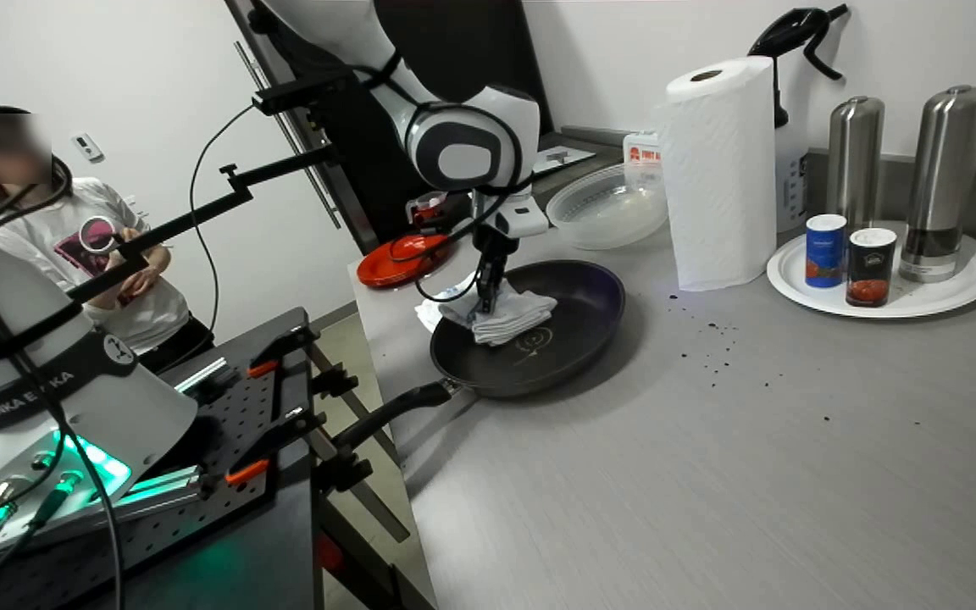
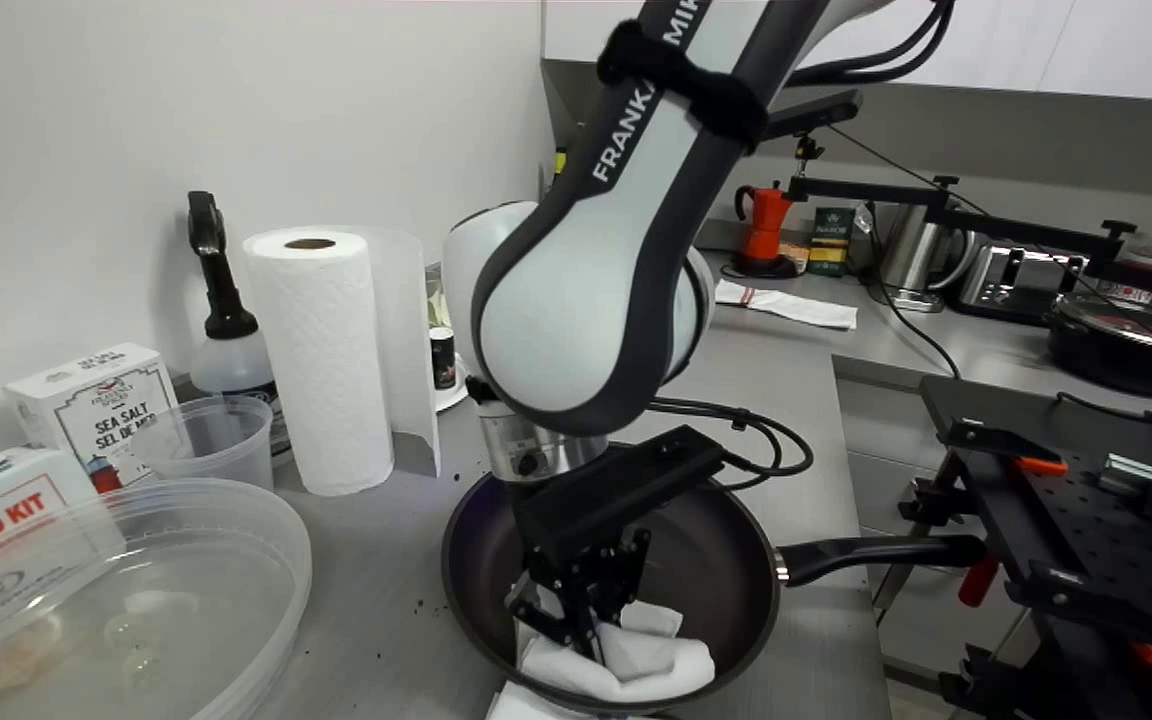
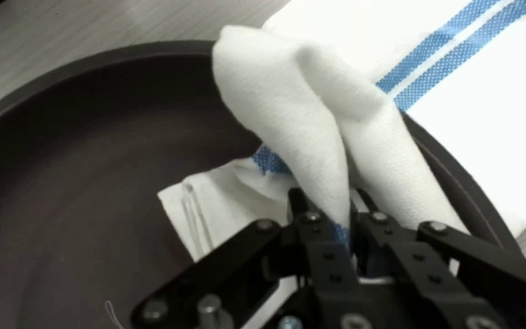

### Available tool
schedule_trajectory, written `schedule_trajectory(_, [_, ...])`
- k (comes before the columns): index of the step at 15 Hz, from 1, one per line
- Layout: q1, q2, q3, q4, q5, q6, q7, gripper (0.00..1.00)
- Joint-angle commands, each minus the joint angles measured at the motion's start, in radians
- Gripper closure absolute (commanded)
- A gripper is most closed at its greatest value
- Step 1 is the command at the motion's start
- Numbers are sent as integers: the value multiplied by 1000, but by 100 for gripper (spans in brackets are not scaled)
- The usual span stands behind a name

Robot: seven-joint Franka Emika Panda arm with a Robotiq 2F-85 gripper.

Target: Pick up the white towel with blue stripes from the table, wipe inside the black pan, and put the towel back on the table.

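The black pan (image 1: 581, 339) stands on the grey table, with its handle toward the robot's base; it also shows in an exterior view (image 2: 721, 560) and in the wrist view (image 3: 85, 173). The white towel with blue stripes (image 3: 286, 105) lies bunched inside the pan near its rim, also seen in both exterior views (image 1: 518, 318) (image 2: 656, 668). My gripper (image 3: 329, 203) points down into the pan, shut on a fold of the towel. White cloth with two blue stripes (image 3: 464, 59) lies flat outside the rim; I cannot tell whether it is the same towel.
A paper towel roll (image 1: 721, 178), a clear plastic bowl (image 1: 611, 207) and a white plate (image 1: 975, 275) with shakers and grinders stand by the wall. A red lid (image 1: 390, 264) lies behind the pan. Dark crumbs (image 1: 712, 356) are scattered on the table.
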Motion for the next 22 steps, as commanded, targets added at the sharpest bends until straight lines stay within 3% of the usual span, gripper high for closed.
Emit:
schedule_trajectory(1, [-65,-75,38,-18,76,-85,-143,97])
schedule_trajectory(6, [-93,-192,-13,-84,89,-104,-197,97])
schedule_trajectory(13, [-154,-317,-183,-188,59,-59,-170,97])
schedule_trajectory(18, [-261,-319,-276,-150,67,-69,-172,97])
schedule_trajectory(22, [-316,-268,-309,-114,63,55,-183,97])
